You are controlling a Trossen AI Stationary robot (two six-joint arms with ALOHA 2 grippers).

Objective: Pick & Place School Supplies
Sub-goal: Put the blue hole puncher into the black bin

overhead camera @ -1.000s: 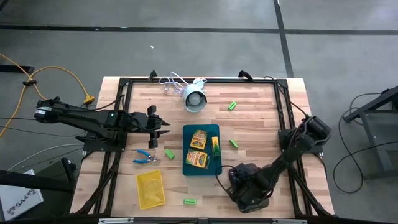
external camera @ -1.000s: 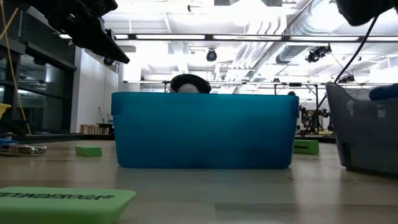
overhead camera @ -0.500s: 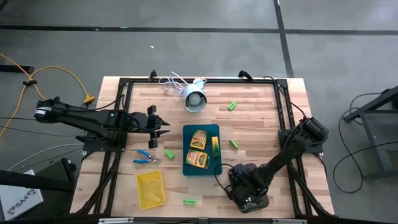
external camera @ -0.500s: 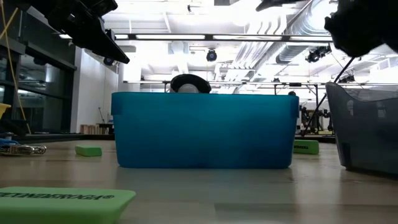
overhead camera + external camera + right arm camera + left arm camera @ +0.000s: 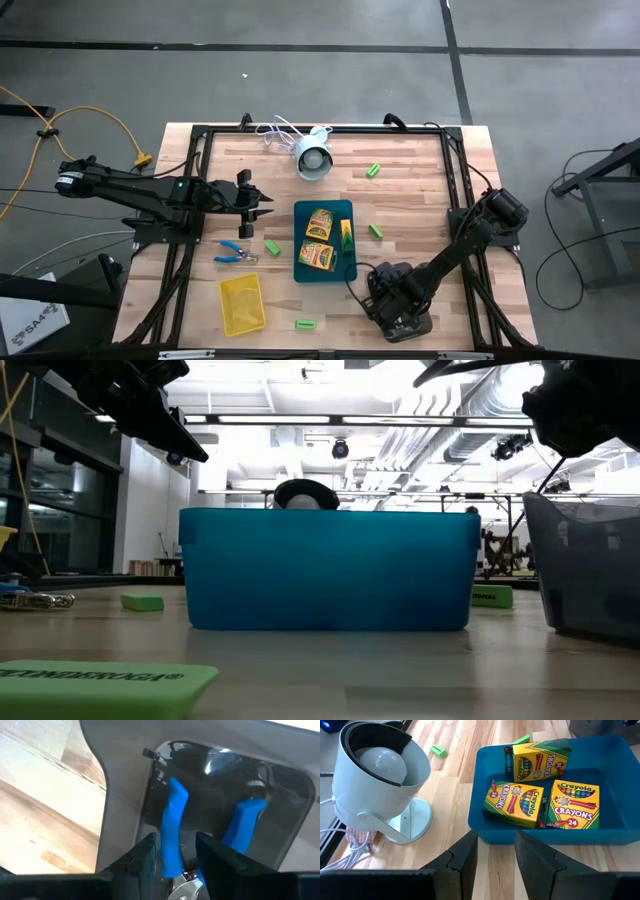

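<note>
Grey floor surrounds a light wooden table (image 5: 410, 190) framed by black rails. A teal tray (image 5: 325, 241) sits at the table's centre and holds three crayon boxes (image 5: 516, 803); in the left wrist view two lie flat and one leans against the tray's far wall. A white lamp (image 5: 314, 160) with a coiled cable stands near the far edge.

Green erasers are scattered on the wood: one (image 5: 374, 171) to the right of the lamp, one (image 5: 376, 231) just right of the teal tray, one (image 5: 271, 247) to its left, and one (image 5: 305, 325) near the front edge. The low view shows that front eraser close up (image 5: 105, 679). A yellow tray (image 5: 241, 304) lies at the front left. Blue-handled pliers (image 5: 234, 252) rest on the table between the yellow tray and the left arm.

The left end effector (image 5: 262, 206) hovers left of the teal tray, well clear of it, with its fingers (image 5: 465, 857) parted and nothing between them.

The right end effector (image 5: 173, 851) is positioned over the dark grey tray (image 5: 400, 305) at the front right. A second pair of blue-handled pliers (image 5: 172, 827) lies inside that tray. The right fingers stand apart on either side of one blue handle; it cannot be determined whether they are gripping it.
</note>
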